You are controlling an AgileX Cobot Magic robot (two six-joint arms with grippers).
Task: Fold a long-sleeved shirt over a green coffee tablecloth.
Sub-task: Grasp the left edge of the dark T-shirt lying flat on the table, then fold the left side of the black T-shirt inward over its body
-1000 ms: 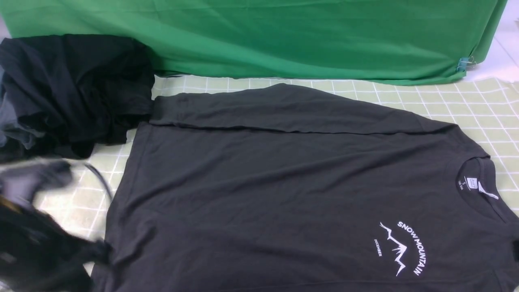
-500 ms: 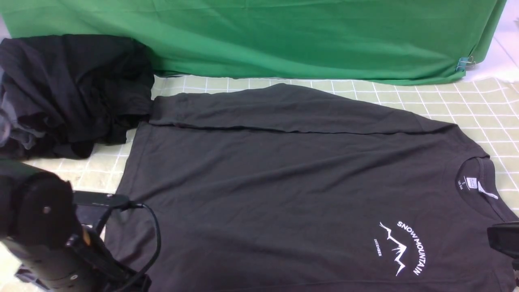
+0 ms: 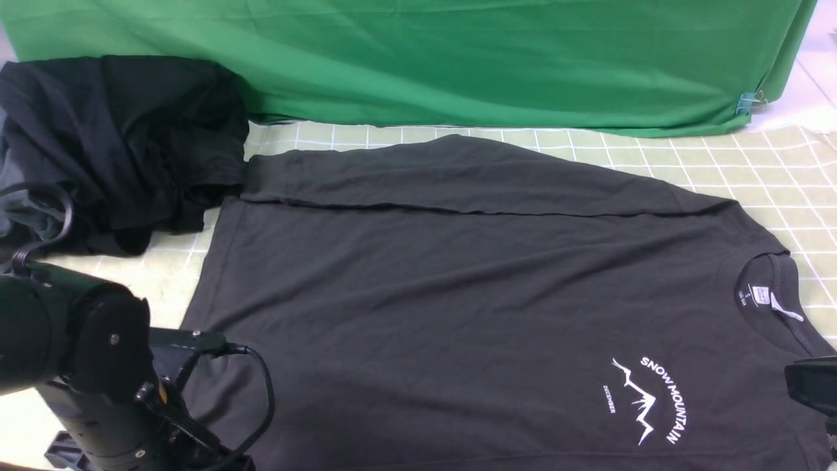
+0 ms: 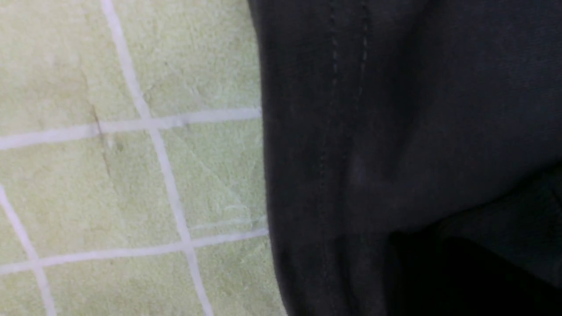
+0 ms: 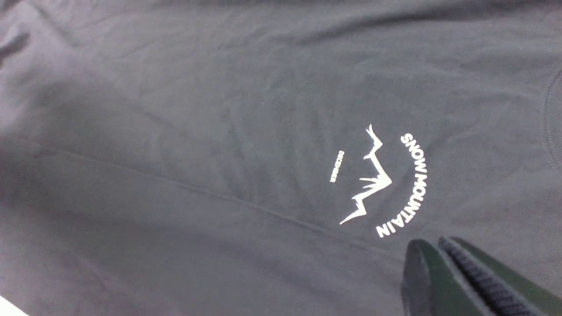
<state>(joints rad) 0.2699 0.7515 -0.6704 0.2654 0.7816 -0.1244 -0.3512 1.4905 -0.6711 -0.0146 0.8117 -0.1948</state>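
Across the tablecloth: the long-sleeved shirt [image 3: 458,294] lies spread flat on the green coffee tablecloth [image 3: 752,170], collar to the right, one sleeve folded along its far edge.
Logo [image 3: 647,399]: white "SNOW MOUNTAIN" print, near the right.
Left arm [image 3: 85,360]: low over the shirt's near-left hem corner. A second ago it was a blur at the left edge.
Left gripper: hidden. Its wrist view shows only stitched hem beside the grid, so open or closed cannot be told, nor any hold.
Right gripper [image 5: 434,248]: fingers pressed together with nothing between them, just beside the logo.
Right arm [image 3: 811,386]: its edge has entered at the right.
Background: dark bundle [image 3: 118,144] and plain green cloth [image 3: 458,59], unchanged.
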